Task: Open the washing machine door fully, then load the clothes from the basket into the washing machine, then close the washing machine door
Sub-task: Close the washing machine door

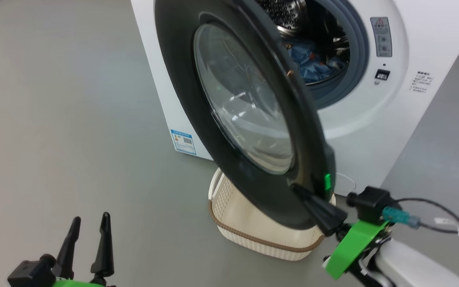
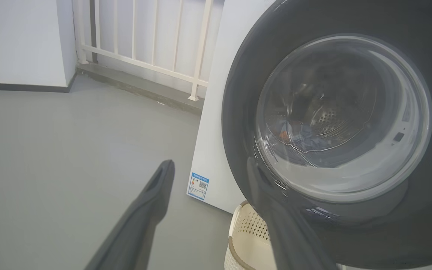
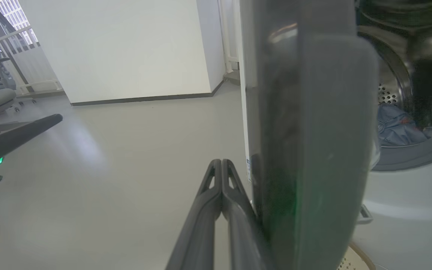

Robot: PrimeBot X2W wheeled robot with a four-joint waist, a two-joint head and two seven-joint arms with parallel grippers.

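Glossy black washing machine door (image 1: 181, 79) hangs half open above the cream basket (image 1: 253, 231) on the floor (image 1: 54, 119), blue clothes (image 1: 309, 65) in the drum (image 1: 285, 16). Right wrist view has it edge-on, right pincer (image 3: 221, 162) closed, touching it. Left pincer (image 1: 91, 217) gapes, empty.

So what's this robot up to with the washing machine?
It is doing laundry. The blue clothes lie in the drum of the washing machine, and what shows of the basket on the floor looks empty. The right gripper, shut, presses on the outer face of the half-open washing machine door near its lower edge, apparently to swing it closed. The left gripper hangs open, holding nothing.
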